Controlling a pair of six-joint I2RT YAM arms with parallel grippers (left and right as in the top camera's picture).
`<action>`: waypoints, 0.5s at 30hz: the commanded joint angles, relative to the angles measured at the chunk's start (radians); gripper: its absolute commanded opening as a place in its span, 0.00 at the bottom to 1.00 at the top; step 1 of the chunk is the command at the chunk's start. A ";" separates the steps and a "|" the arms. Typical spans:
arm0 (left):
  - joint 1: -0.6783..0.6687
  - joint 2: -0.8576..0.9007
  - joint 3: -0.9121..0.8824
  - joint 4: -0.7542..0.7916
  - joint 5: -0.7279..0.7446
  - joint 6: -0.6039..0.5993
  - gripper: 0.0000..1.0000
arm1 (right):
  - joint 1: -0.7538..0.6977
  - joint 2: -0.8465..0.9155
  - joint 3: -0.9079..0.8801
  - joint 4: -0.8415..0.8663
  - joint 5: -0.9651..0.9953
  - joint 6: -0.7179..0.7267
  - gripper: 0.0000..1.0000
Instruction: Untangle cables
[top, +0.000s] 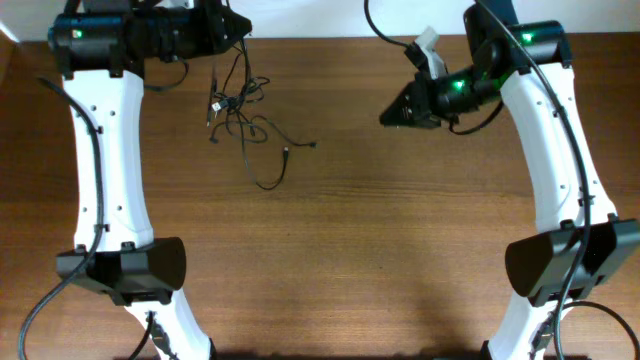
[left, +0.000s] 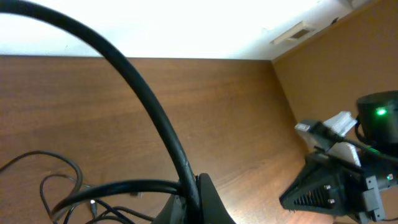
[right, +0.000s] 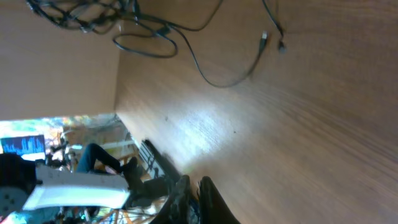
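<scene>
The cables (top: 240, 110) hang in a loose knot from the left claw, above the far left of the table (top: 380, 250), and the crossings at its middle are too dense to tell how many cords there are. A few strands climb from the knot toward the left claw (top: 232, 28), which sits over the far edge. It grips at least one of them. The claw itself is fully closed. In the left wrist view only a dark finger (left: 198, 199) pokes up at the bottom edge, crossed by a black cord held in the fingertips that looks thick up close, with thin loops cut off at the lower left. The cords are thin, black and springy. One long loop trails toward the near side and ends in two small plugs (top: 287, 152) lying apart from the knot. The right claw (top: 392, 117) hangs well to the right of the cables, its fingers pressed together with nothing between them. The table is brown wood with a fine straight grain and a soft glare. Behind it is a white wall (left: 186, 25). Past the table's edge the right wrist view shows blurred clutter and a blue screen (right: 25, 146).
</scene>
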 joint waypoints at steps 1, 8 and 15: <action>-0.055 -0.001 0.004 -0.007 0.008 -0.065 0.00 | 0.078 -0.002 0.002 0.100 0.003 0.095 0.29; -0.121 -0.001 0.004 -0.010 0.010 -0.286 0.00 | 0.188 -0.002 0.002 0.389 0.057 0.449 0.63; -0.143 -0.001 0.004 -0.007 0.010 -0.286 0.00 | 0.264 0.002 0.002 0.406 0.210 0.582 0.63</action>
